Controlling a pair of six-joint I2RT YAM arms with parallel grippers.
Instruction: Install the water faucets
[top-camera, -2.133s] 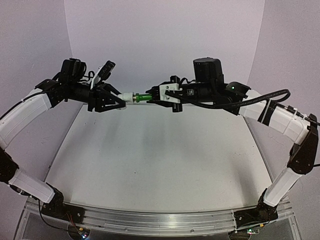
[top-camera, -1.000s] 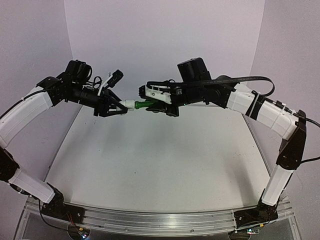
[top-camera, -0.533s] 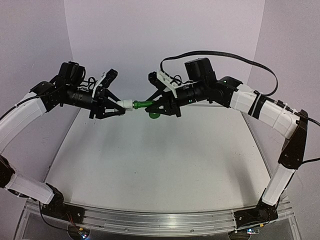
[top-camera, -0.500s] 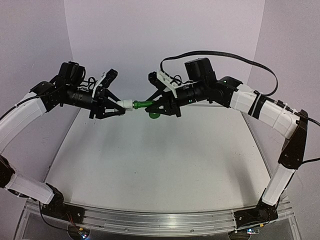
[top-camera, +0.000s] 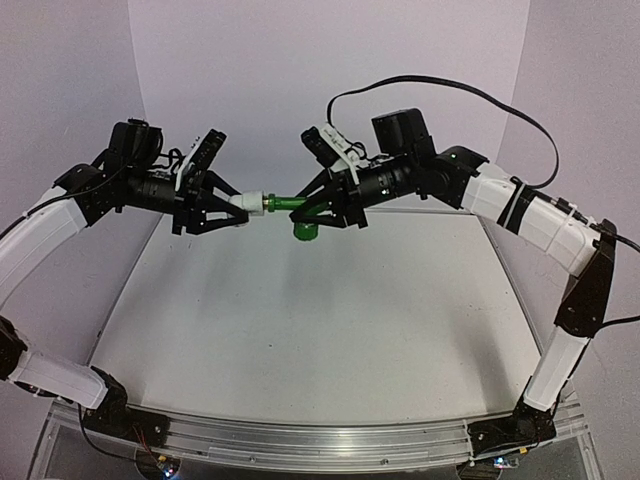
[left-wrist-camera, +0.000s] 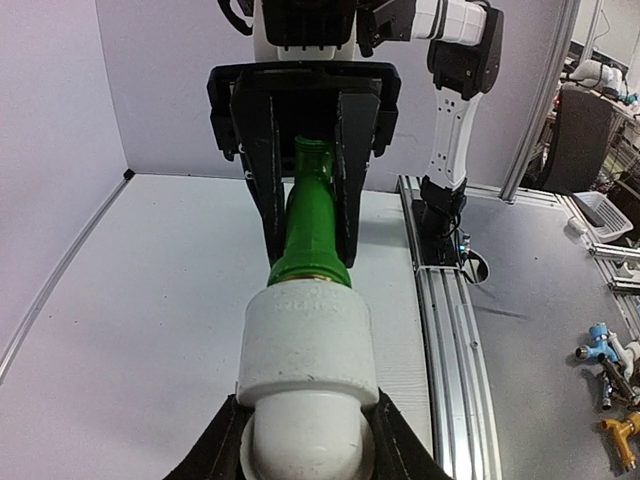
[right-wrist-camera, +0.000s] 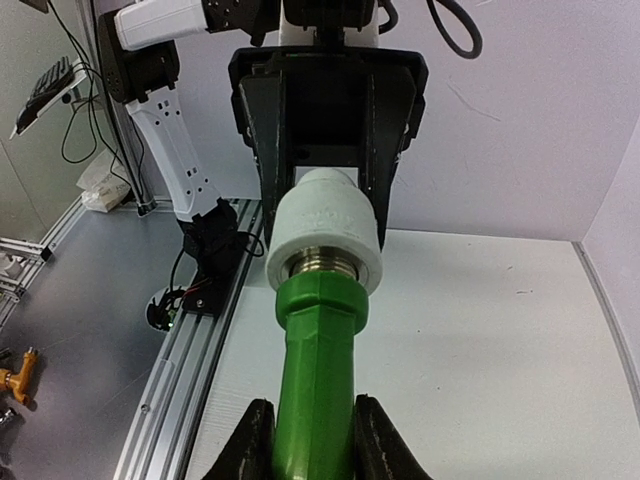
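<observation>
From the bottom edge of the overhead frame both arms reached up over the bench (top-camera: 300, 340), and the action hung in mid-air at upper centre. The left gripper (top-camera: 238, 207) was clamped on the white fitting (top-camera: 250, 204). Facing it, the right gripper (top-camera: 312, 208) was closed tight round the green faucet (top-camera: 285, 204), spout dangling down. In the wrist views the faucet's stem sat nose-first in the fitting's metal-ringed mouth, lined up straight. So pick-up, alignment and mating all looked done. How deep the thread had gone could not be told. By my read, turning it fully home was what remained.
</observation>
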